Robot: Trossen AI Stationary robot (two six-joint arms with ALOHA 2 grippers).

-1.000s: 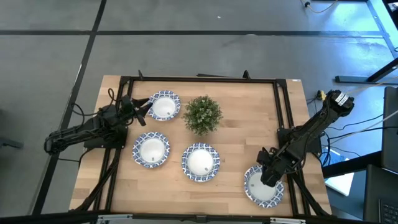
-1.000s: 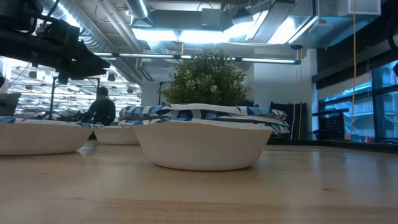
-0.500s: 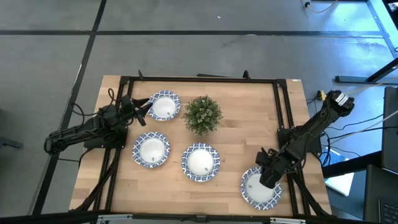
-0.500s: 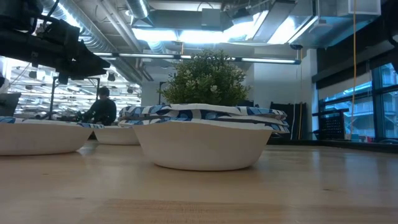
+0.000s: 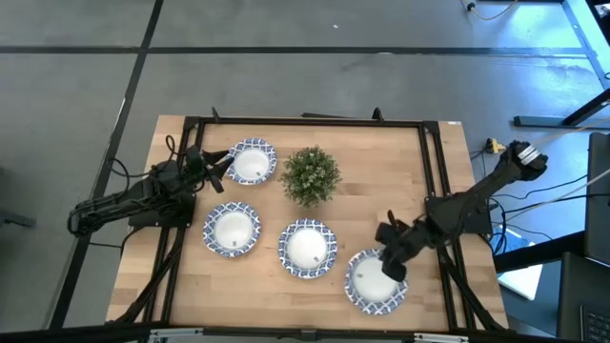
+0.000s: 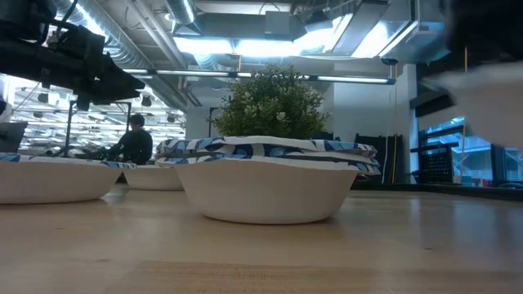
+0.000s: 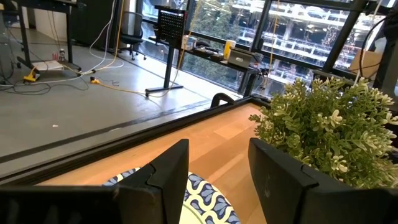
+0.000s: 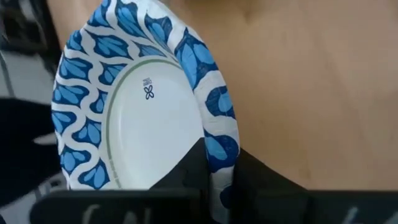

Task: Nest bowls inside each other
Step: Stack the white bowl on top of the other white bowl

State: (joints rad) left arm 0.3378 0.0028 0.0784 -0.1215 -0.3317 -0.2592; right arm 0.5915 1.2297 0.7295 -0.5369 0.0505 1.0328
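Note:
Blue-and-white rimmed bowls sit on their bases at three places: far left (image 5: pixel 252 162), near left (image 5: pixel 232 229) and middle (image 5: pixel 307 248). The middle one (image 6: pixel 265 188) shows stacked rims in the low view. A further bowl (image 5: pixel 375 282) is held by my right gripper (image 5: pixel 390 262), shut on it, near the table's near right. It shows as a blur (image 6: pixel 489 90) in the low view. My left gripper (image 5: pixel 221 164) hangs open beside the far-left bowl (image 7: pixel 202 198), fingers toward the plant (image 7: pixel 329 130). My right gripper pinches the bowl's patterned rim (image 8: pixel 219 144) on its far right side, one finger (image 8: pixel 183 174) inside the bowl and one (image 8: pixel 264 180) outside. It comes slanting down from the table's right. The bowl is lifted clear of the table, roughly level.
A small green potted plant (image 5: pixel 312 174) stands at the far middle, between the far-left bowl and the open right half of the table. A dark frame (image 5: pixel 431 171) runs along the table's edges. A person (image 6: pixel 135 140) shows in the room beyond.
My right gripper has carried its bowl toward the table's left, nearer the middle bowl, still shut on the rim. The bowl has risen clear of the table and now enters the low view as a blur at the right.

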